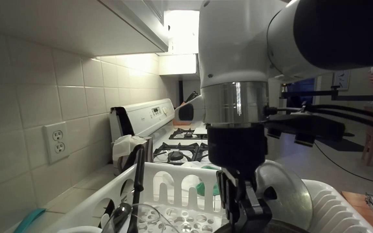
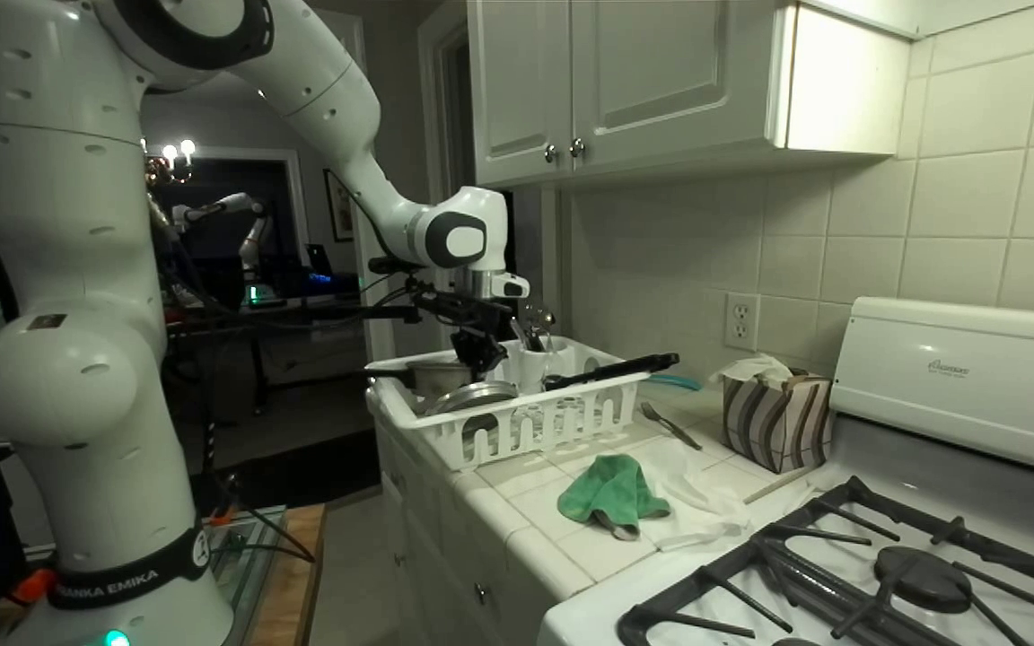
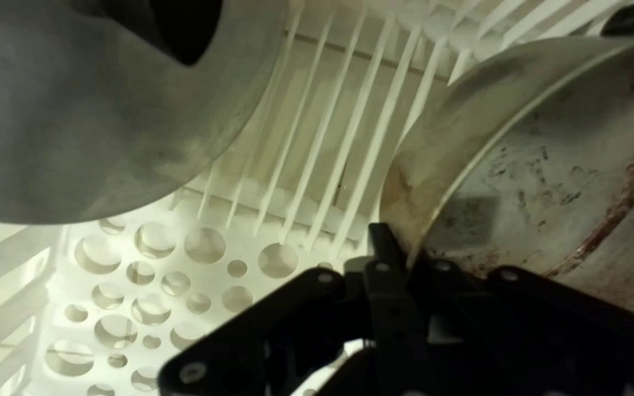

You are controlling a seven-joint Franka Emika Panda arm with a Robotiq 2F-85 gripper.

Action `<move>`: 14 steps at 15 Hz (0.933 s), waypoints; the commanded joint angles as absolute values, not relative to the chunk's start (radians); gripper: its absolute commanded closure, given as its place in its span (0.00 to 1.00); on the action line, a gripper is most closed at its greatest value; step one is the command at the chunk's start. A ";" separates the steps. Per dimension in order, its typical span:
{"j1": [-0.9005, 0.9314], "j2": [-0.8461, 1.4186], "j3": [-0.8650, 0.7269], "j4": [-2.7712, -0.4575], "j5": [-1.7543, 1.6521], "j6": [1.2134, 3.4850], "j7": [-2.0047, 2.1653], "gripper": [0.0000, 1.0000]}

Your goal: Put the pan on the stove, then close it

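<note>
The pan (image 3: 548,181) is a metal pan with a stained inside, in the white dish rack; its grey side also shows in an exterior view (image 2: 439,379). My gripper (image 3: 408,264) is shut on the pan's rim, one finger outside the wall and one inside. In both exterior views the gripper (image 1: 243,210) (image 2: 481,354) points down into the rack. A round metal lid (image 3: 91,137) with a black knob leans beside the pan, apart from the fingers; it shows in both exterior views (image 1: 291,194) (image 2: 472,395). The white stove (image 2: 894,359) (image 1: 141,119) has black grates.
The dish rack (image 2: 562,426) also holds utensils and a long black handle (image 2: 616,370) that sticks out over its side. A green cloth (image 2: 611,493), a fork (image 2: 670,424) and a striped tissue box (image 2: 777,422) lie between rack and stove. Cabinets (image 2: 652,81) hang above.
</note>
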State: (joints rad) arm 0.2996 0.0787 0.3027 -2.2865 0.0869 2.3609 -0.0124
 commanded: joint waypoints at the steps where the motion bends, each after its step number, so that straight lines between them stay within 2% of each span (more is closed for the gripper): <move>1: 0.325 -0.033 0.319 -2.331 0.046 2.311 0.090 0.99; 9: 0.289 -0.421 0.315 -2.619 0.070 2.322 0.380 0.99; 14: 0.258 -0.690 0.299 -2.734 0.028 2.178 0.577 0.99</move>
State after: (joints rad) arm 0.2611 -0.4933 0.3084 -2.6532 0.0606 2.2612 0.4627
